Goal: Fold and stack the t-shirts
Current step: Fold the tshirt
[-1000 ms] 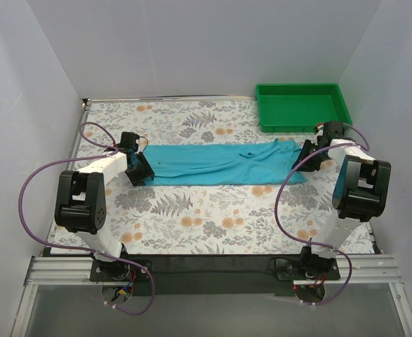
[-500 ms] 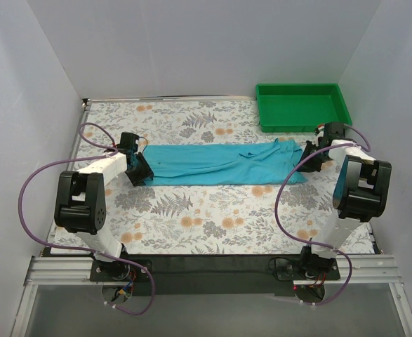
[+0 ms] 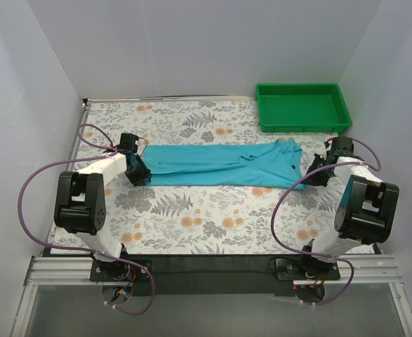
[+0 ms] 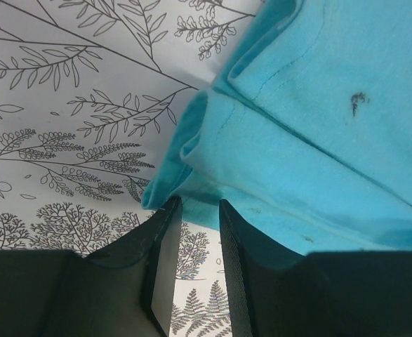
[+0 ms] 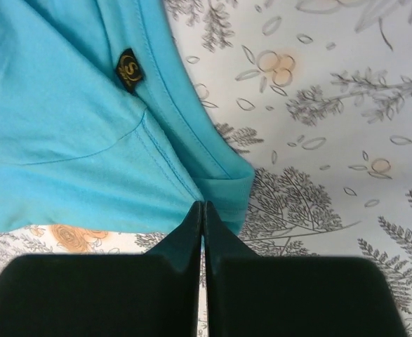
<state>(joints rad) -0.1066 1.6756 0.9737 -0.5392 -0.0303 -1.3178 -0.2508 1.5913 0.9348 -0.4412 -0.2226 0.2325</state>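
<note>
Overall: one turquoise shirt (image 3: 220,165) on the flowery table (image 3: 213,217), with a robot arm parked at each end of it.
Shirt: lies flat as a long narrow strip, running left to right across the middle of the table; the right half looks more rumpled and folded over than the left.
Left gripper (image 4: 195,203): down at the shirt's left end, jaws only a narrow slit apart, with the printed table showing through the gap. The folded corner of the hem sits right at the tips, but honestly I can't tell if any cloth is caught.
Right gripper (image 5: 202,205): at the near corner of the shirt's right end, fingers pressed flat together with no gap at all. The tips sit on the hem edge; can't tell whether cloth is pinched in there.
Small stuff: little black-and-gold tag (image 5: 128,69) sewn near the shirt's right edge, and a dark speck (image 4: 356,102) on the cloth at the left end.
Tray (image 3: 300,128): green, far right corner of the table, clear of the shirt.
</note>
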